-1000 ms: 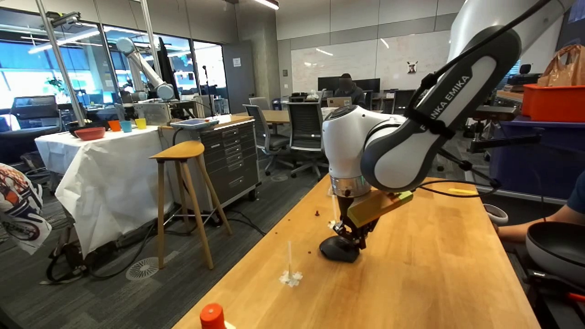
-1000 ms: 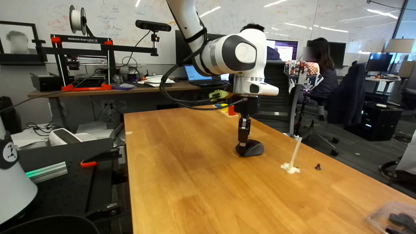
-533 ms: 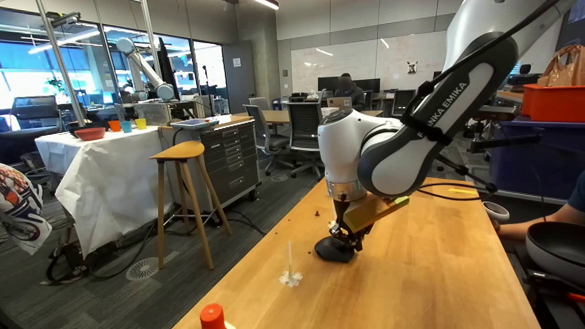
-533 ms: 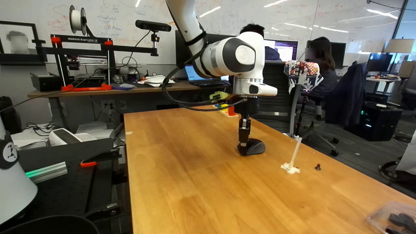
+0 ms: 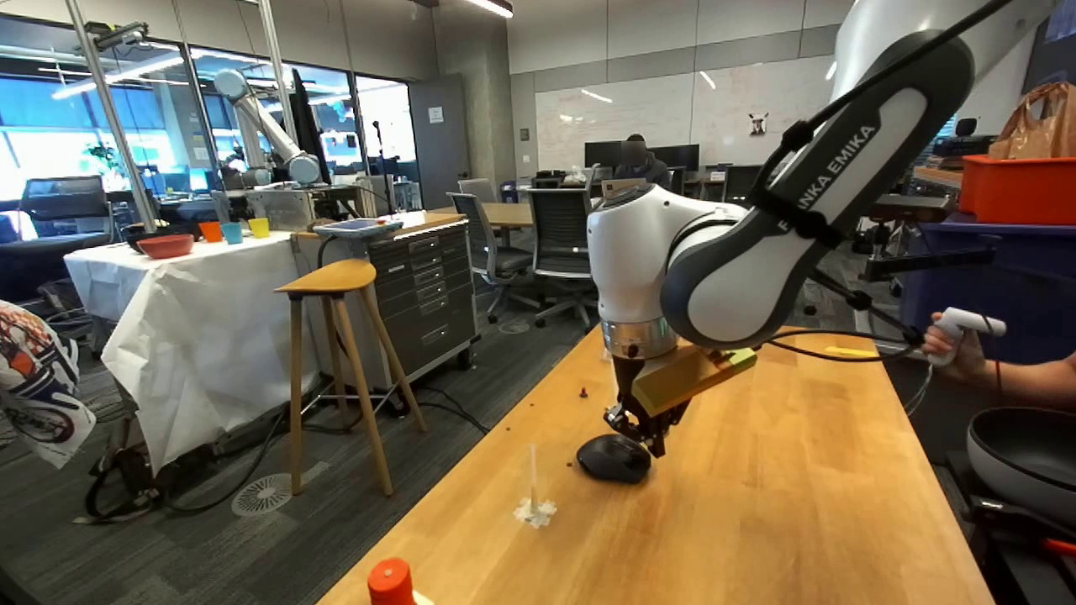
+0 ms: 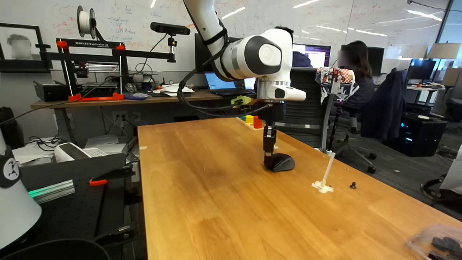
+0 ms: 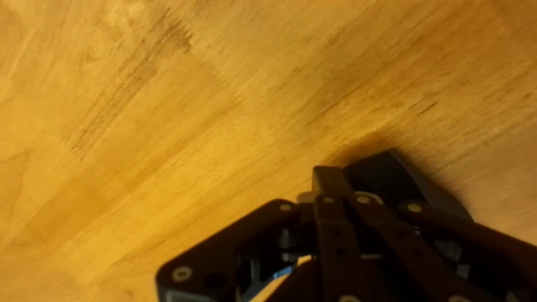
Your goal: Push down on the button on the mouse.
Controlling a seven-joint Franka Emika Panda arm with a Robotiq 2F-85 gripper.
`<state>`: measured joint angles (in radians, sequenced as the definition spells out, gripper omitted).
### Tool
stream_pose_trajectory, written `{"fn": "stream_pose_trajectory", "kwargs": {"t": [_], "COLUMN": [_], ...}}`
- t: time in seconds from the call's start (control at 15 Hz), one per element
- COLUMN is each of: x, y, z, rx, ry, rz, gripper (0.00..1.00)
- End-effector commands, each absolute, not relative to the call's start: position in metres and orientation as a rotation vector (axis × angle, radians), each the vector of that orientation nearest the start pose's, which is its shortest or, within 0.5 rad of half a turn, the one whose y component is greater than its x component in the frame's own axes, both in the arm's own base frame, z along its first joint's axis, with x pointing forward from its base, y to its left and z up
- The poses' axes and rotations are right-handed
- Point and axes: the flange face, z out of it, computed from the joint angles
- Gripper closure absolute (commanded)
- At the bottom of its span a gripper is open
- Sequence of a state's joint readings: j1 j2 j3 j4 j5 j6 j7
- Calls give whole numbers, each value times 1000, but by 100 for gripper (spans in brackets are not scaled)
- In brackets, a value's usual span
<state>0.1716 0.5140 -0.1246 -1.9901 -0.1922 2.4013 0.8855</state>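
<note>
Computer mouse (image 5: pixel 614 460), black, rests on the wooden desk (image 5: pixel 773 504) and shows in all three views. In an exterior view, from left to right, a red bowl (image 5: pixel 166 249) sits on a white-draped surface (image 5: pixel 210 311), followed by an orange cup (image 5: pixel 209 231), a blue cup (image 5: pixel 232 233) and a yellow cup (image 5: pixel 259 227) in a row. A wooden stool (image 5: pixel 329 276) comes next, then a red cap (image 5: pixel 390 580) cut off by the view's lower edge, then a thin upright rod (image 5: pixel 534 487) with a white base, standing near the computer mouse. At the right end of the computer mouse, the end effector (image 5: pixel 656 444) points down, its fingers pressed together; I cannot tell whether it touches the black shell. Farther right, beyond the desk's edge, a person's hand (image 5: pixel 962 357) holds a white controller (image 5: pixel 975 321), and lower down is a dark-lined bowl (image 5: pixel 1009 483), partly out of view.
</note>
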Motion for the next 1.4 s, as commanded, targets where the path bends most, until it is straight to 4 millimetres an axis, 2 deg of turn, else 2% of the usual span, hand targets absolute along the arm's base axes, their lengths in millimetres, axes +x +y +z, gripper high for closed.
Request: {"fn": "stream_pose_trajectory", "kwargs": {"t": [0.0, 0.27, 0.4, 0.53, 0.73, 0.87, 1.2, 1.27, 1.33], "x": [582, 566, 555, 542, 522, 510, 491, 488, 487], "y": [32, 38, 40, 41, 42, 40, 37, 35, 33], "z": [255, 333, 370, 402, 445, 466, 500, 504, 506], "rx": [-3100, -3095, -3103, -3130, -3123, -3131, -3135, -3140, -3136], "ry": [1076, 961, 889, 769, 496, 331, -41, -61, -72], "rz": [-23, -75, -45, 11, 137, 193, 293, 304, 323], "gripper": [100, 100, 99, 99, 95, 89, 96, 90, 69]}}
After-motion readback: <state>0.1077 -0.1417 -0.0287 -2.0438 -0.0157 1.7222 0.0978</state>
